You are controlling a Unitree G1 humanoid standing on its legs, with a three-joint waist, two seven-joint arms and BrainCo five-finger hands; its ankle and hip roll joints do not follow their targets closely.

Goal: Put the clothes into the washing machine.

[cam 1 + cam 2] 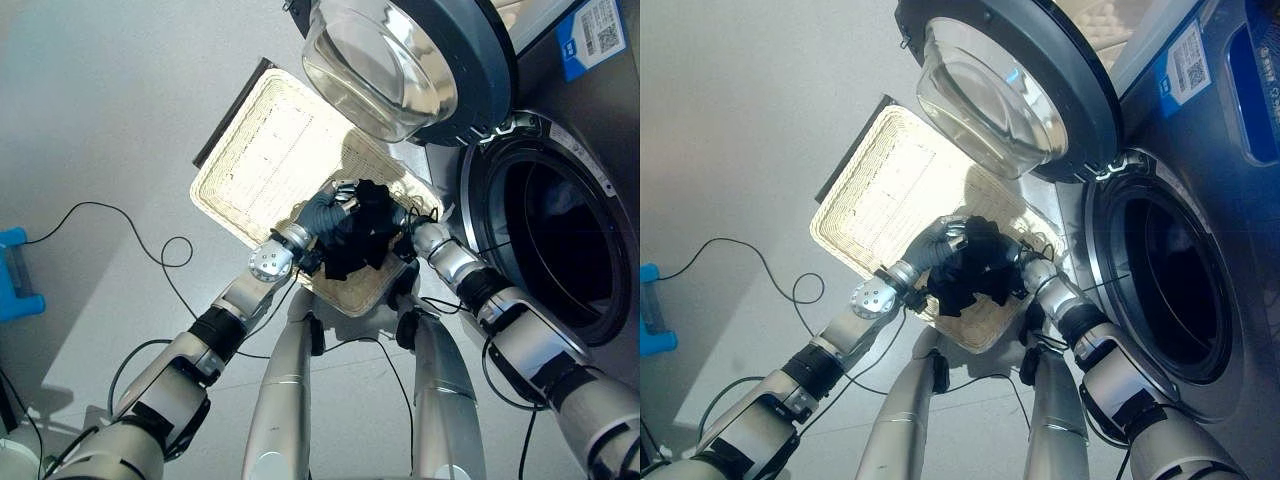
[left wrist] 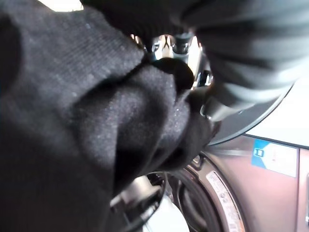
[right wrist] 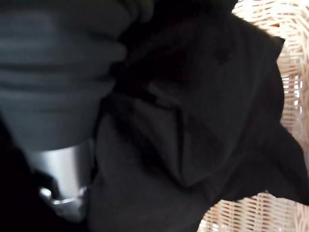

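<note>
I have a bundle of black clothes [image 1: 358, 238] at the centre of the left eye frame, held between my two hands above the lower right end of a pale wicker basket [image 1: 265, 150] that lies on the floor [image 1: 100, 120]. My left hand [image 1: 322, 212] comes in from the lower left and presses against the left side of the bundle; its dark ribbed cover is what I see, and its silver fingers show at the top of the bundle, curled over the cloth. My right hand [image 1: 412, 236] comes in from the lower right and meets the bundle on its right side; its fingers are buried in the fabric, and I cannot tell how they are set. In the left wrist view the black cloth [image 2: 87, 121] lies right against the camera, with the rim of the washing machine showing beyond it. In the right wrist view the cloth [image 3: 203, 125] hangs in folds over the weave of the basket [image 3: 294, 77].

The washing machine [image 1: 590, 110] stands at the right of the frame, its round drum opening [image 1: 555, 240] dark and just right of the bundle. Its door [image 1: 400, 60] is swung open at the top centre, the glass bowl facing down over the basket's far right edge. A blue object [image 1: 15, 270] sits at the left edge on the floor.
</note>
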